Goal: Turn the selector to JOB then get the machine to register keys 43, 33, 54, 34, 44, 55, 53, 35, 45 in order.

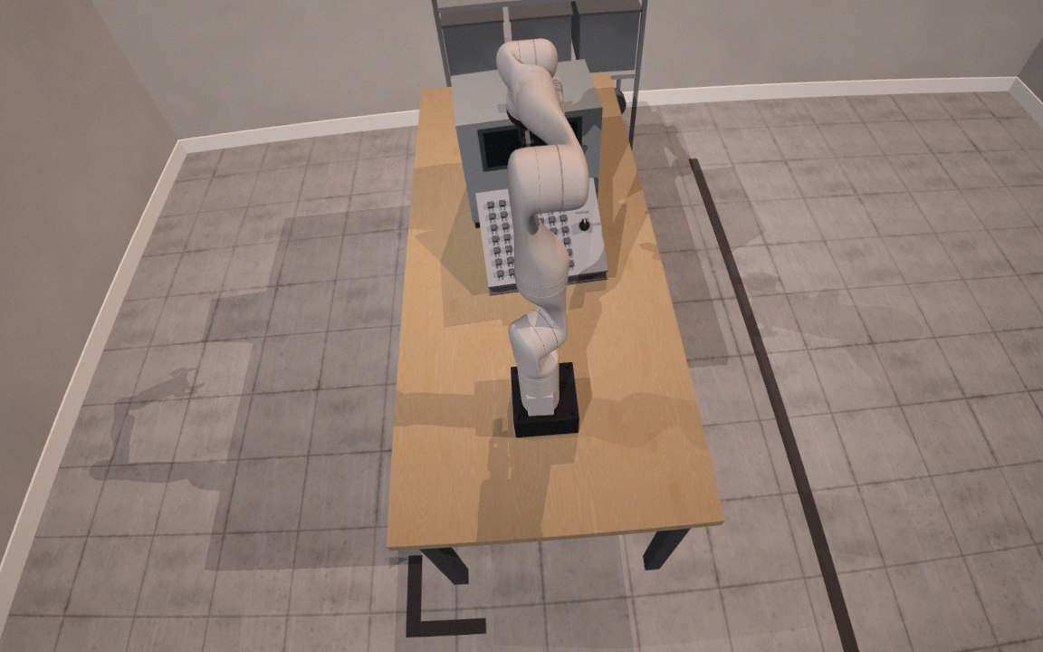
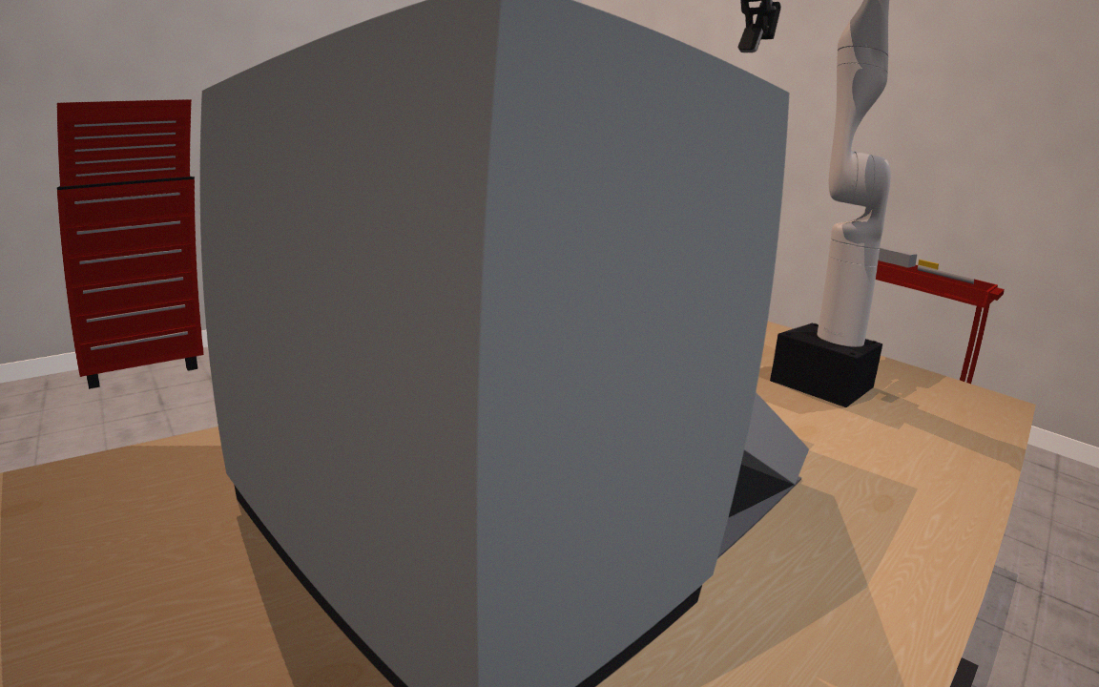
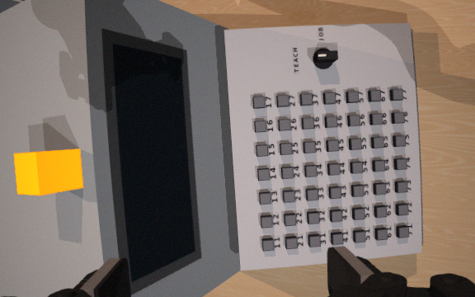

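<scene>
The key panel (image 3: 262,62) (image 1: 588,259) slopes in front of the grey machine. Its selector (image 3: 323,58) (image 1: 583,225) has a white mark lying along the line towards TEACH; JOB is printed to its side. Keys 43 (image 3: 335,192), 33 (image 3: 312,194), 54 (image 3: 356,167), 34 (image 3: 310,171), 44 (image 3: 333,168), 55 (image 3: 355,143), 53 (image 3: 357,190), 35 (image 3: 308,147) and 45 (image 3: 331,145) are plain grey, and no key is lit. My gripper (image 3: 228,275) (image 2: 758,32) is open and empty, high above the machine's front; the arm hides it in the top view.
The machine (image 2: 622,256) (image 3: 208,124) stands tall behind the panel, with a dark screen (image 3: 152,165) and an orange block (image 3: 58,171) on top. The wooden table (image 1: 460,462) carries the machine and the arm's black base (image 1: 545,423). A shelf (image 1: 438,48) stands behind.
</scene>
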`<state>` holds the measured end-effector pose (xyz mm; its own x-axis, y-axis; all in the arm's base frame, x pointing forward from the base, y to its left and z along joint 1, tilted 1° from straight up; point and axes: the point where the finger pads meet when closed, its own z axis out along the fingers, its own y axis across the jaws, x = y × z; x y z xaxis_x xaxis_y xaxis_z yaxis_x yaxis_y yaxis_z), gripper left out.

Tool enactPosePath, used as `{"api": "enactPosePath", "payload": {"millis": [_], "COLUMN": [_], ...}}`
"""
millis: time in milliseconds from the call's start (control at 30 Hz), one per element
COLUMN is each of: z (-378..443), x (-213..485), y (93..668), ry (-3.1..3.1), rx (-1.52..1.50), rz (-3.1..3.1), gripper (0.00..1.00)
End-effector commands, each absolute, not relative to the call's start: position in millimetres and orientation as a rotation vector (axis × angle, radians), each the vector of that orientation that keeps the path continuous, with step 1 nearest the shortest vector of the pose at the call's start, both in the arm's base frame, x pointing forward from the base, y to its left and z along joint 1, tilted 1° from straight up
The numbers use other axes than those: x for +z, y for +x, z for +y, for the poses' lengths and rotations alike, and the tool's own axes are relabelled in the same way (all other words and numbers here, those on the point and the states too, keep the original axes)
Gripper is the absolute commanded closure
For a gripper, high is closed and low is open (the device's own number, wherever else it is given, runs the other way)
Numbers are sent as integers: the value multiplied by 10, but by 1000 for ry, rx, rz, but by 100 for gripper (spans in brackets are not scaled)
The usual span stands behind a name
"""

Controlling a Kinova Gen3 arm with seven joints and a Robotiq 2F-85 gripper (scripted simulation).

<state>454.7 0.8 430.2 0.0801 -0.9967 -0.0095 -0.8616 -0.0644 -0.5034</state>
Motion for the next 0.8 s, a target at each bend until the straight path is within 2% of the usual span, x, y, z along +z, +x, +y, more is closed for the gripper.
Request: {"api": "enactPosePath", "payload": {"millis": [0,767], "z": [-2,-15], "x": [4310,4270], "y": [4542,4533], "ry": [-1994,-2007], "rx": [-491,-496], "rz": [1829,1819], "gripper": [0,0]}}
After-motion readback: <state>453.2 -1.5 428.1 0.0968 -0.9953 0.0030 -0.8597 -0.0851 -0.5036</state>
